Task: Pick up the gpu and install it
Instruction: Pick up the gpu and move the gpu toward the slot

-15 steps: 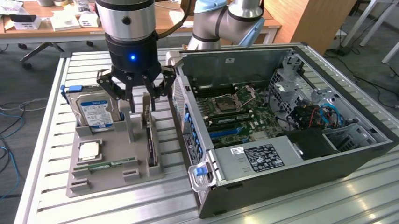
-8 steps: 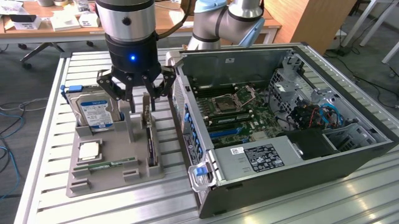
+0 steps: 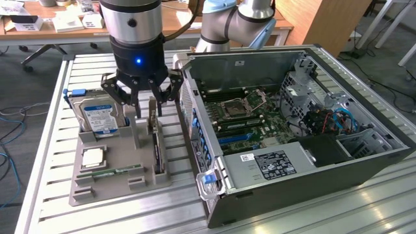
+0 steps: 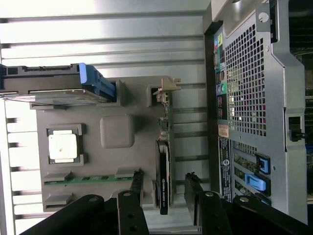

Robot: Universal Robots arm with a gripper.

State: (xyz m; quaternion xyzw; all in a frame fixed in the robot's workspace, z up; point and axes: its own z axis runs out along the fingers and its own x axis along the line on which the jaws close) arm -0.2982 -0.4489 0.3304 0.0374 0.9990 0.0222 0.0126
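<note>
Slatted table [image 3: 338,214]: one gpu [image 3: 157,151], one hand [image 3: 147,112] spread.

The gpu [image 3: 157,151] is black, the memory stick [image 4: 88,179] green, the drive [image 3: 97,114] silver with a blue label, the tray [image 3: 117,192] grey.

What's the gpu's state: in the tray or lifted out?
In the tray. The gpu stands on edge in its slot, open fingers either side of it.
</note>
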